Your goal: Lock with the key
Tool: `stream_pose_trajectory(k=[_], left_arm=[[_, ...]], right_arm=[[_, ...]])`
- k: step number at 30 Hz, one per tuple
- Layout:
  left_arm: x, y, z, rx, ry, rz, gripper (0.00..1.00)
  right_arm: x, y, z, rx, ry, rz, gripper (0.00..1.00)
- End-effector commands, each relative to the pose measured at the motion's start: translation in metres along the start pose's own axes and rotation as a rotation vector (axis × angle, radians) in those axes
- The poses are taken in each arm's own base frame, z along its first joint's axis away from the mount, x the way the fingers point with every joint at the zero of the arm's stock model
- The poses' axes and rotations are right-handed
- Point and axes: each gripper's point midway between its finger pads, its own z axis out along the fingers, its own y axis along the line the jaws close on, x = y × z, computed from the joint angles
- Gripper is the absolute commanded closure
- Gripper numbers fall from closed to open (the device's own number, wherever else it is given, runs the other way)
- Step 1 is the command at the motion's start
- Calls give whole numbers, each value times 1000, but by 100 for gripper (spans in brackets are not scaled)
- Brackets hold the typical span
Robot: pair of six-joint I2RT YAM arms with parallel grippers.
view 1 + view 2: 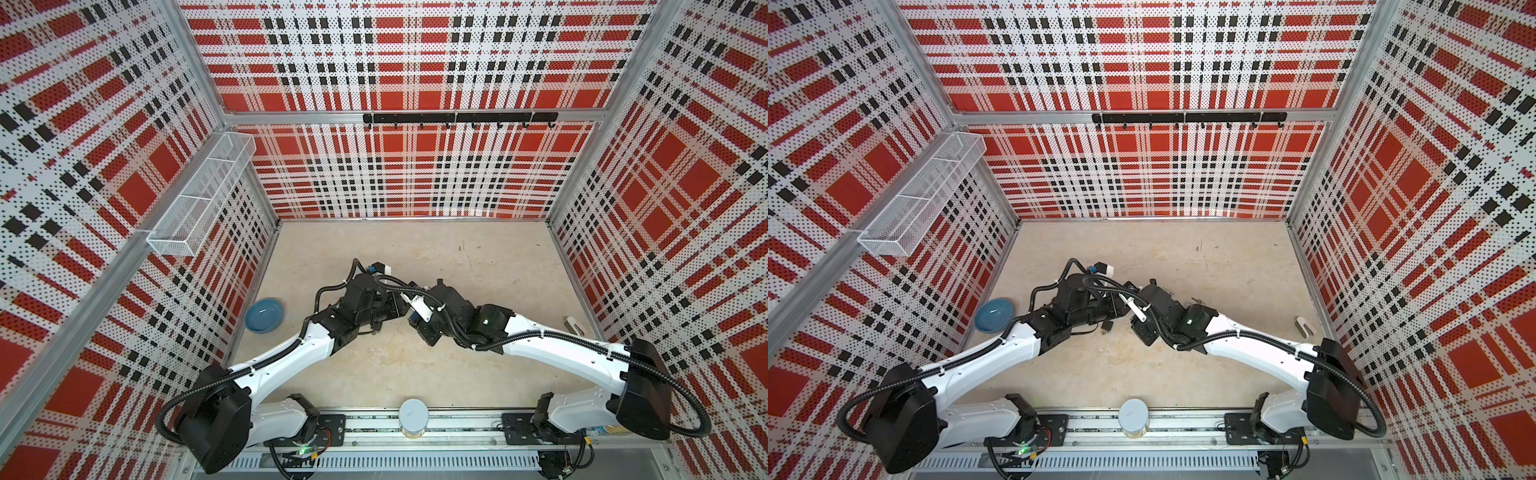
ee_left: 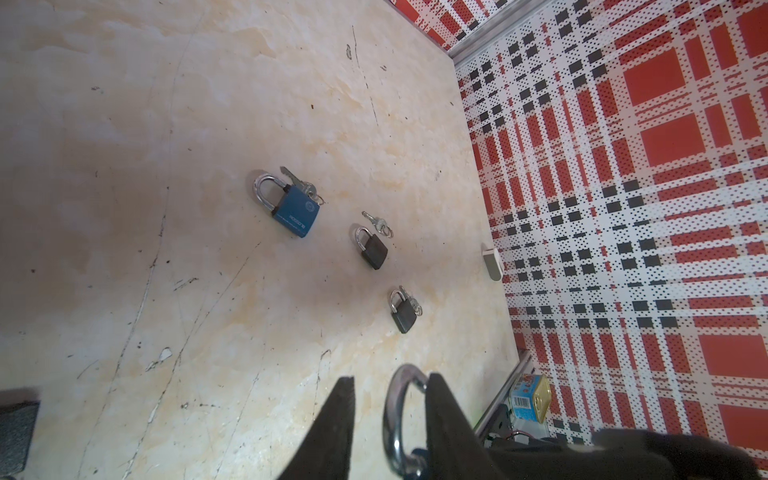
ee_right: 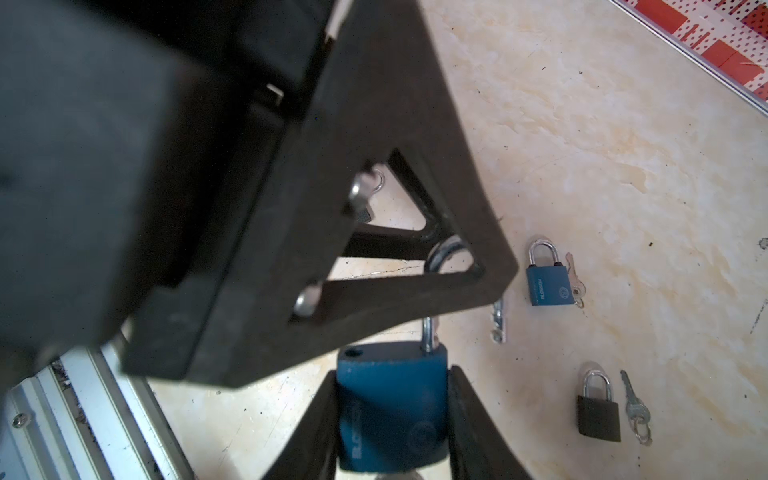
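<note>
My right gripper (image 3: 390, 372) is shut on the body of a blue padlock (image 3: 390, 411), held well above the table. Its steel shackle (image 2: 392, 415) is swung open, leaving one hole in the body empty. My left gripper (image 2: 390, 379) stands open around that shackle, which rests against one finger and is clear of the other. The shackle's notched free end shows just beyond the held lock. In both top views the two grippers meet mid-table, hiding the lock.
On the table lie another blue padlock (image 2: 293, 208) with a key (image 2: 299, 183) and two dark padlocks (image 2: 374, 249) (image 2: 402, 313), each with keys. A blue bowl (image 1: 264, 314) sits left, a white can (image 1: 413, 417) in front, and a white object (image 1: 573, 324) by the right wall.
</note>
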Motion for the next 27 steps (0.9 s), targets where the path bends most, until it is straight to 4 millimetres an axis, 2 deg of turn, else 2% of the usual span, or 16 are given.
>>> stream_pose_trajectory(k=[1, 9, 15, 20, 23, 25, 27], left_arm=[[0, -6, 4, 26, -2, 2, 70], [0, -5, 7, 31, 1, -1, 80], [0, -5, 9, 31, 4, -3, 100], [-1, -5, 9, 34, -8, -10, 100], [-7, -8, 7, 45, -39, -28, 100], [-16, -15, 4, 66, -75, -39, 100], [-26, -22, 0, 88, -118, -47, 100]], right_arm=[[-36, 2, -17, -17, -120, -3, 87], [-38, 3, -19, -21, -126, -4, 88], [-40, 3, -21, -23, -133, -4, 88], [-42, 2, -24, -20, -153, 9, 87], [-42, 1, -24, -19, -163, 25, 72], [-42, -3, -27, -13, -173, 55, 54], [-45, -7, -31, -21, -194, 90, 48]])
